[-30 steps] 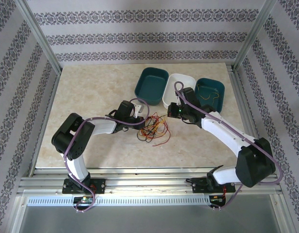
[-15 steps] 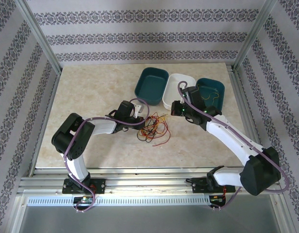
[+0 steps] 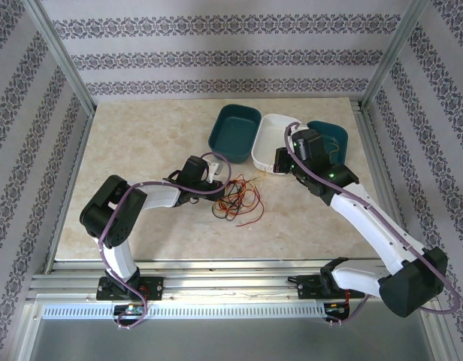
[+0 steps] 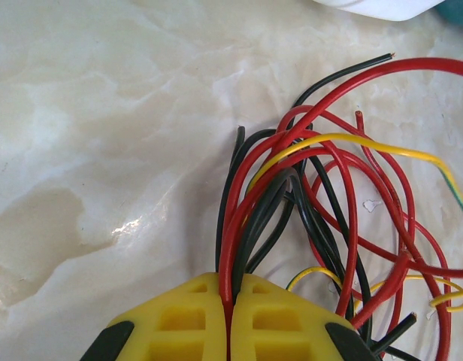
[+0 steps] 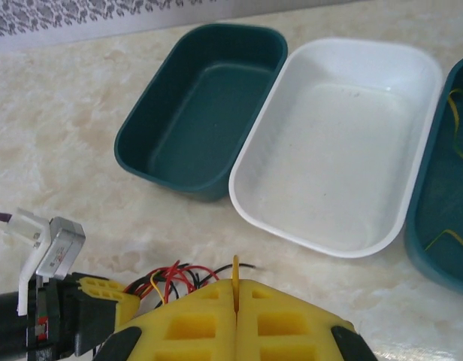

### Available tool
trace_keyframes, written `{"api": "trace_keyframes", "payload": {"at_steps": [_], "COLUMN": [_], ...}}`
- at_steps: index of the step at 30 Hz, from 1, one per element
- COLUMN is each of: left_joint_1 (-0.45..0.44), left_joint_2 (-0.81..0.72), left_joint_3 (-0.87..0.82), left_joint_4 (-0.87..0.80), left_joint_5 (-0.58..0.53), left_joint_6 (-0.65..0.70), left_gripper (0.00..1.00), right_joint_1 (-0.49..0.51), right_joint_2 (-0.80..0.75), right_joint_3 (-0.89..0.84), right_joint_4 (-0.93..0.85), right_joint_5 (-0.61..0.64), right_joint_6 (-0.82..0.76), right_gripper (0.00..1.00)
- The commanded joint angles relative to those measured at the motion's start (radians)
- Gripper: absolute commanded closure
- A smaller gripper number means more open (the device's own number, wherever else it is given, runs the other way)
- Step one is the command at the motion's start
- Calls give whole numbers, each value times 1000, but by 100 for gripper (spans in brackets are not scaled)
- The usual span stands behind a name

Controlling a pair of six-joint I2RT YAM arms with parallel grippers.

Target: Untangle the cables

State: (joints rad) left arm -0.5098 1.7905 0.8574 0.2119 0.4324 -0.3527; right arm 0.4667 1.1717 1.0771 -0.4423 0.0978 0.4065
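A tangle of thin red, black and yellow cables (image 3: pixel 237 199) lies on the marble table, in front of the bins. My left gripper (image 3: pixel 219 178) sits low at the tangle's left edge. In the left wrist view this left gripper (image 4: pixel 230 292) is shut on a red and a black cable (image 4: pixel 235 226) that fan out into the bunch (image 4: pixel 344 203). My right gripper (image 3: pixel 279 161) hovers near the white bin's front edge. Its yellow jaws are shut on a single yellow cable (image 5: pixel 235 272), whose end sticks up between the right gripper's (image 5: pixel 237 292) tips.
Three bins stand in a row behind the tangle: a dark teal one (image 5: pixel 201 105), a white one (image 5: pixel 344 150), and a teal one (image 5: pixel 446 195) at the right holding a yellow wire (image 5: pixel 457 128). Bare table (image 3: pixel 141 150) stretches to the left.
My right arm has risen and swung back to the right, towards the white bin, with the yellow cable in its jaws. The left arm and the tangle have stayed put.
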Motion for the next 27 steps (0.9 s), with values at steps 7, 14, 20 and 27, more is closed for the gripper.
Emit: {"api": "trace_keyframes", "payload": {"at_steps": [7,14,20,27], "left_joint_1": [-13,-14,-13,-14], "left_joint_2": [-5,-14,-11,-14], "left_joint_3": [-1,-5,-9,-16], "left_joint_4": [20,2,-5,-2], "left_joint_5": [-7,-28,-33,-46], "left_joint_6": [1,8,8,1], "left_gripper": [100,100,100,100], "right_joint_1": [-8,-9,-10,-13], "right_joint_2": [-50,-90,-132,-169], "right_joint_3": [70,109,129,154], "right_joint_4": [-75,-161,-194,-213], "right_joint_5": [120,217,304,379], "right_joint_6": [-90,-153,-196,-233], "right_gripper": [100,100,100,100]}}
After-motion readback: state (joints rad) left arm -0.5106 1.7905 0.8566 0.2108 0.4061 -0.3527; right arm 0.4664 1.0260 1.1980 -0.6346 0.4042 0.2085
